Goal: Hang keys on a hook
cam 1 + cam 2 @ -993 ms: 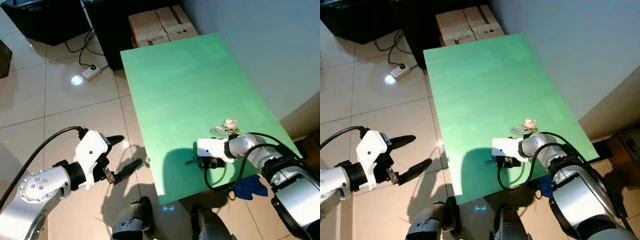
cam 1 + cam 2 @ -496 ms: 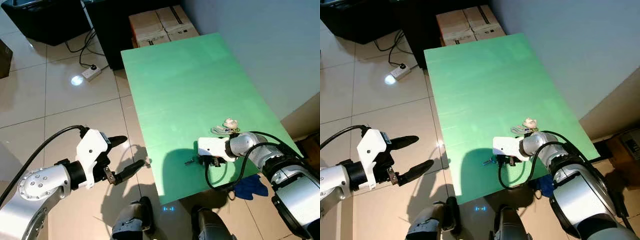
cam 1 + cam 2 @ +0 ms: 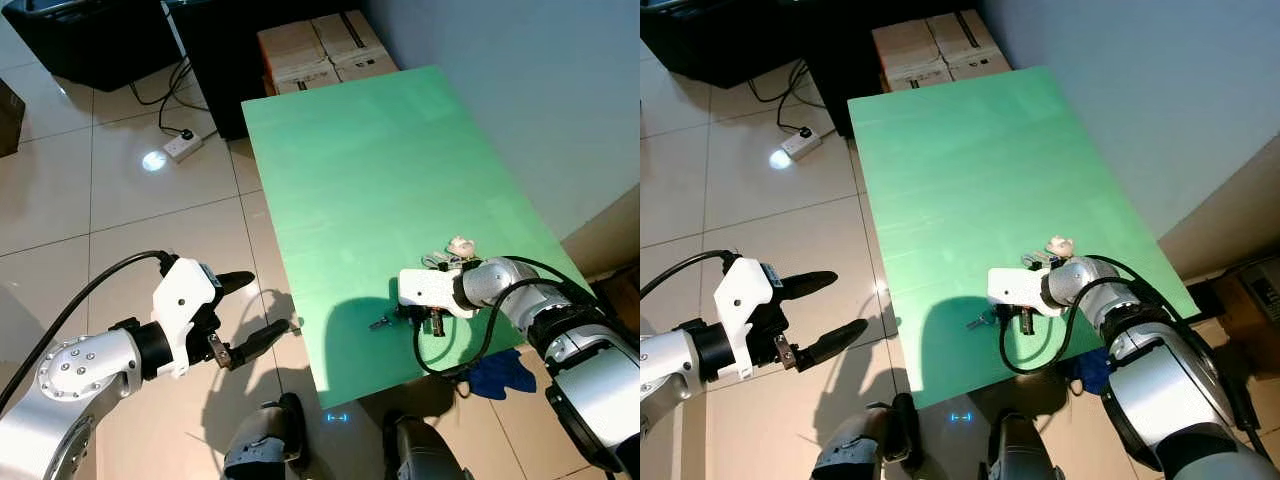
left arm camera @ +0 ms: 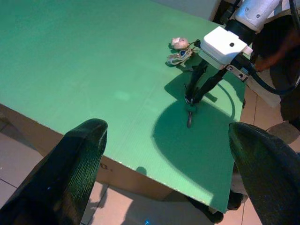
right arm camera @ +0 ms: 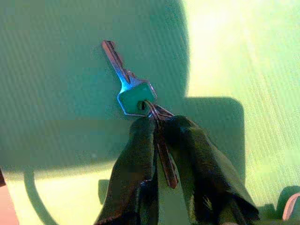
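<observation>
A small bunch of keys (image 5: 136, 96) lies on the green table (image 3: 370, 170) near its front edge; one silver key (image 3: 380, 322) points away from the fingers. My right gripper (image 3: 417, 316) is shut on the key ring, fingertips down on the table top; the right wrist view shows the ring and a second key pinched between the two black fingers (image 5: 136, 154). Just behind the gripper lies a keychain with a pale charm (image 3: 459, 245) and cord. My left gripper (image 3: 248, 308) stands open over the floor, left of the table, holding nothing.
Cardboard boxes (image 3: 320, 45) stand at the table's far end beside dark furniture. A power strip (image 3: 182, 146) with cables lies on the tiled floor. A blue cloth (image 3: 503, 372) lies on the floor by the table's front right corner. A wall runs along the right.
My right gripper has shifted slightly to the right along the table with the keys pinched in it. The left arm has barely moved.
</observation>
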`<state>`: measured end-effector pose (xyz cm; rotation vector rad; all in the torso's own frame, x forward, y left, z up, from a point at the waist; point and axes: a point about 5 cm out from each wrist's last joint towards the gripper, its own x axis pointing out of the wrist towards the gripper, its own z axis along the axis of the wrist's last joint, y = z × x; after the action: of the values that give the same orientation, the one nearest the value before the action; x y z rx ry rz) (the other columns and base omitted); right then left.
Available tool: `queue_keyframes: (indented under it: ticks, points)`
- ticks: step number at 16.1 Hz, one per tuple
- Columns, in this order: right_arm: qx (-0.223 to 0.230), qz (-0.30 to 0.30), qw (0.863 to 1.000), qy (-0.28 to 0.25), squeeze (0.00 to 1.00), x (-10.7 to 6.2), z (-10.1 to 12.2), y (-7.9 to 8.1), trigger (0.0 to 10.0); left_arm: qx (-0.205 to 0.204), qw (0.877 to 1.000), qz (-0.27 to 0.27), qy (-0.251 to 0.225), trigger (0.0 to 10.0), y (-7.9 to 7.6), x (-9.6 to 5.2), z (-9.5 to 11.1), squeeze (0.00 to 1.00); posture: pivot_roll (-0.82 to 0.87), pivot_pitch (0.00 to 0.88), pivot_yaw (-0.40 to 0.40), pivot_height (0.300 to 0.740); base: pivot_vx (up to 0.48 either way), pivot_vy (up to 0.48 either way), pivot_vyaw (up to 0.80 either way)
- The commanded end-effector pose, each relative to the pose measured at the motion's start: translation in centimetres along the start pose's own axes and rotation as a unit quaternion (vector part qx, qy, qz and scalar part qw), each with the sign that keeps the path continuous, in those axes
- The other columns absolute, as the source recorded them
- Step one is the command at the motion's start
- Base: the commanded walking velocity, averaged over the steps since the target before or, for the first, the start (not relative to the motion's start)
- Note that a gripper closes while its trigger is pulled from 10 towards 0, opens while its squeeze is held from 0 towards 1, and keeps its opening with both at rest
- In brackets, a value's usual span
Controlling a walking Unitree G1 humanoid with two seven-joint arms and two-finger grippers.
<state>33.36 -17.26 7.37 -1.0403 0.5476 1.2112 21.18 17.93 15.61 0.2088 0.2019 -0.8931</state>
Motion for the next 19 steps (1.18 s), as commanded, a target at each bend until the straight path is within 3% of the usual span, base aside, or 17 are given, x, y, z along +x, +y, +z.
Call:
queue_keyframes:
  ticks: [1, 8, 12, 14, 15, 16, 17, 19]
  points:
    - [0.004, 0.013, 1.0, 0.006, 0.0, -0.1, -0.3, 0.2, 0.0, 0.002, 1.0, -0.004, -0.003, 10.0, -0.2, -0.1, 0.1, 0.0, 0.04, 0.269, 0.055, 0.74, 0.0, 0.0, 0.0]
    - [0.024, 0.001, 1.0, -0.012, 0.0, -0.6, -0.4, -0.2, 0.0, 0.002, 1.0, -0.001, -0.005, 10.0, -0.1, 0.0, 0.1, 0.0, 0.04, 0.268, 0.055, 0.74, 0.0, 0.0, 0.0]
    - [0.085, -0.06, 0.99, -0.097, 0.0, -2.1, 0.0, -1.6, 0.0, 0.004, 0.999, 0.029, -0.016, 10.0, 0.1, 0.2, 0.2, 0.0, 0.02, 0.253, 0.035, 0.74, 0.0, 0.0, 0.0]
    - [0.147, -0.118, 0.97, -0.155, 0.0, -2.4, -0.4, -1.5, 0.0, 0.013, 0.994, 0.101, -0.027, 10.0, 1.0, 0.6, -0.1, 0.0, 0.0, 0.209, 0.023, 0.74, 0.0, 0.0, 0.0]
    - [0.157, -0.126, 0.966, -0.163, 0.0, -2.5, -0.6, -1.4, 0.0, 0.012, 0.993, 0.112, -0.029, 10.0, 1.0, 0.7, -0.3, 0.0, 0.0, 0.2, 0.021, 0.74, 0.0, 0.0, 0.0]
    - [0.187, -0.159, 0.95, -0.191, 0.0, -2.7, -1.2, -1.0, 0.0, 0.004, 0.989, 0.142, -0.039, 10.0, 0.8, 1.1, -0.7, 0.0, 0.02, 0.134, 0.017, 0.74, 0.0, 0.0, 0.0]
    - [0.202, -0.175, 0.941, -0.206, 0.0, -2.9, -1.4, -0.8, 0.0, -0.001, 0.987, 0.156, -0.044, 10.0, 0.7, 1.3, -0.9, 0.0, 0.02, 0.121, 0.014, 0.74, 0.0, 0.0, 0.0]
    - [0.255, -0.271, 0.887, -0.275, 0.0, -3.5, -1.7, 0.2, 0.0, -0.035, 0.979, 0.194, -0.059, 10.0, -0.3, 3.2, -1.8, 0.0, 0.05, 0.042, 0.021, 0.74, 0.0, 0.0, 0.0]
